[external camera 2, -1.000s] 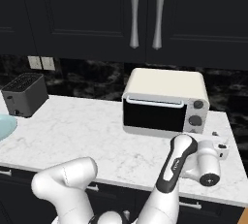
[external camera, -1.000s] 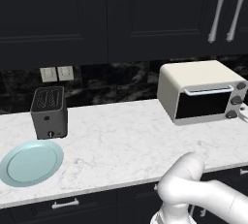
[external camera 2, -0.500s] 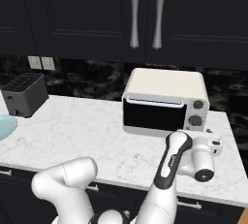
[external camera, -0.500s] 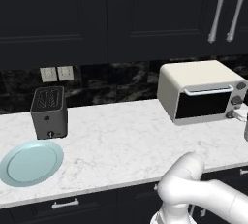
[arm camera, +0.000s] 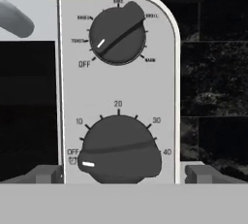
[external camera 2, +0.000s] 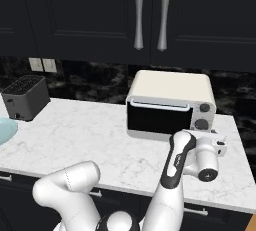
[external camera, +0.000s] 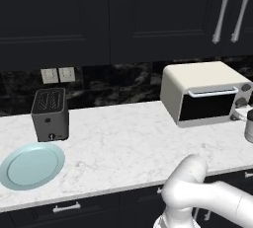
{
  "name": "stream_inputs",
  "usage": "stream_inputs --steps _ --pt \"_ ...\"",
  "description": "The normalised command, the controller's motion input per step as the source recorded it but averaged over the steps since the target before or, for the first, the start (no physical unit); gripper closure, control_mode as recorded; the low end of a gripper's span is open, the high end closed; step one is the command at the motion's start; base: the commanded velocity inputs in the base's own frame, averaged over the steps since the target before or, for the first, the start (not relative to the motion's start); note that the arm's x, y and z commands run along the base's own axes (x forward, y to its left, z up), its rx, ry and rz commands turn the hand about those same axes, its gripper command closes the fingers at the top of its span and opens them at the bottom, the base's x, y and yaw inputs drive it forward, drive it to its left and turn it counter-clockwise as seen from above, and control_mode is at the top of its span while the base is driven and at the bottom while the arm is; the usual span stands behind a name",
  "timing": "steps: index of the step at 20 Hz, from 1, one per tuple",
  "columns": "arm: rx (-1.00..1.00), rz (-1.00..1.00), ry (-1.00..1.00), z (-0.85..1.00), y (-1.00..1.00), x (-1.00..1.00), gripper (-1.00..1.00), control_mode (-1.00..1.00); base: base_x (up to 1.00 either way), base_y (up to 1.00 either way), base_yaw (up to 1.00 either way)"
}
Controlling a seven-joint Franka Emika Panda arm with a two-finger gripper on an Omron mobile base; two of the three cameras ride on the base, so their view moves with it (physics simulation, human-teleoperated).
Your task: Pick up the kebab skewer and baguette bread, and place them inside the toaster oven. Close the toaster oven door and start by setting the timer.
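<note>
Timer-setting step: the empty, wide-open gripper (arm camera: 121, 173) faces the toaster oven's (external camera 2: 170, 102) middle timer knob (arm camera: 119, 148), marked at OFF; next, close on it and turn.

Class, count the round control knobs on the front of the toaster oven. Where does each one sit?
3. All are on the toaster oven's right-hand panel: the mode knob above, the timer knob directly below it, its mark at OFF, and a third knob beneath that.

Base views flank toaster oven (external camera: 205, 94) (shared), hand view close on knobs (arm camera: 117, 38)
</note>
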Motion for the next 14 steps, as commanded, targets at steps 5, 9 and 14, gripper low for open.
stream_inputs --steps 5,9,14 --pt "0.0 0.0 0.0 0.0 0.0 0.23 -1.0 -1.0 0.0 0.0 0.0" --pt "0.0 0.0 0.0 0.0 0.01 0.2 -1.0 -1.0 0.0 0.0 0.0" --pt "0.0 0.0 0.0 0.0 0.0 0.1 -1.0 -1.0 0.0 0.0 0.0"
